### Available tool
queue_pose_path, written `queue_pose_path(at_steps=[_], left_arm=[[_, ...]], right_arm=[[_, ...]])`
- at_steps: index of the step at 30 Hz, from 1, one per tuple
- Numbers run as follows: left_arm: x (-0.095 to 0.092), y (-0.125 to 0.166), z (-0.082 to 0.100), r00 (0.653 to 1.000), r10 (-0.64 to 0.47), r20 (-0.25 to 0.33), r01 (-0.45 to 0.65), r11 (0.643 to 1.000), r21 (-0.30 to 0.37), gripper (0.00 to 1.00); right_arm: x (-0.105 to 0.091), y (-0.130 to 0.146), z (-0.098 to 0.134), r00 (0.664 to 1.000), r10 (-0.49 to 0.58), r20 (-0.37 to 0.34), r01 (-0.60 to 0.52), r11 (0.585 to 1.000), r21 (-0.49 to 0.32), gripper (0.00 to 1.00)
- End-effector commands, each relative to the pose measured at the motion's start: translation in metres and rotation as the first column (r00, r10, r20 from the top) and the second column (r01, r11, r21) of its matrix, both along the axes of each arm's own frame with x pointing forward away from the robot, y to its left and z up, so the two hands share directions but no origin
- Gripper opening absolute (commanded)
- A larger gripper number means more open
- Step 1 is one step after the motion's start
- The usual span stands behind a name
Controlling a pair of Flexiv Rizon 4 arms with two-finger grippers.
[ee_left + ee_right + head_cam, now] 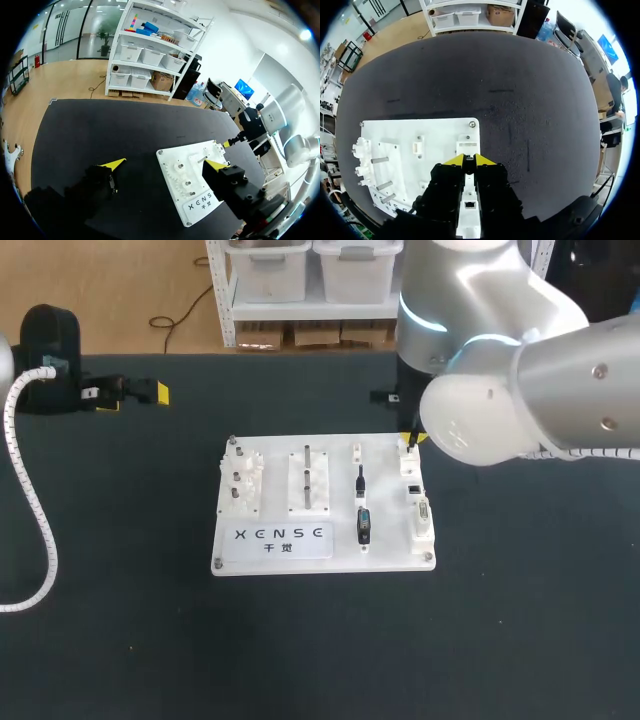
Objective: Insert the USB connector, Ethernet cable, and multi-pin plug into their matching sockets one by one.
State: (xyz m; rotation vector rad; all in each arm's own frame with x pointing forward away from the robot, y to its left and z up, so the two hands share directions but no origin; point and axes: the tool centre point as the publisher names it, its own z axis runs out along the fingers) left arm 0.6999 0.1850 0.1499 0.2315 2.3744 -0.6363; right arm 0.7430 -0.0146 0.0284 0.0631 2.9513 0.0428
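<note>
Right gripper (469, 160), tips closed on something small, hangs over the board's (335, 455) far right corner, the left gripper (165, 163) gapes well off its left edge, and the black USB connector (363, 525) sits toward the near edge, probably light, rigid and slick, best pinched on its flat sides.

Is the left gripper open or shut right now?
Open: the left gripper has its fingers spread wide apart in the left wrist view, with nothing held between them.

R arm (520, 380) hides board's (276, 465) far-R corner; sockets (416, 492) too small to ID.
</note>
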Motion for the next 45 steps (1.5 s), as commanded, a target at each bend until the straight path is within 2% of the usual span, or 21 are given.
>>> queue_pose_path(at_steps=[1,15,45], left_arm=[[0.0000,0.0000,0.0000,1.000,0.000,0.000,0.000,1.000,0.000,1.00],[0.0000,0.0000,0.0000,1.000,0.000,0.000,0.000,1.000,0.000,1.00],[0.0000,0.0000,0.0000,1.000,0.000,0.000,0.000,1.000,0.000,1.00]], right_arm=[[0.0002,-0.0001,-0.0019,1.000,-0.001,0.000,0.001,1.000,0.000,0.00],[-0.0052,0.0045,-0.0054,1.000,0.011,-0.010,-0.011,1.000,0.008,0.00],[0.0004,-0.0010,-0.0054,1.000,-0.006,-0.008,0.006,1.000,0.004,0.00]])
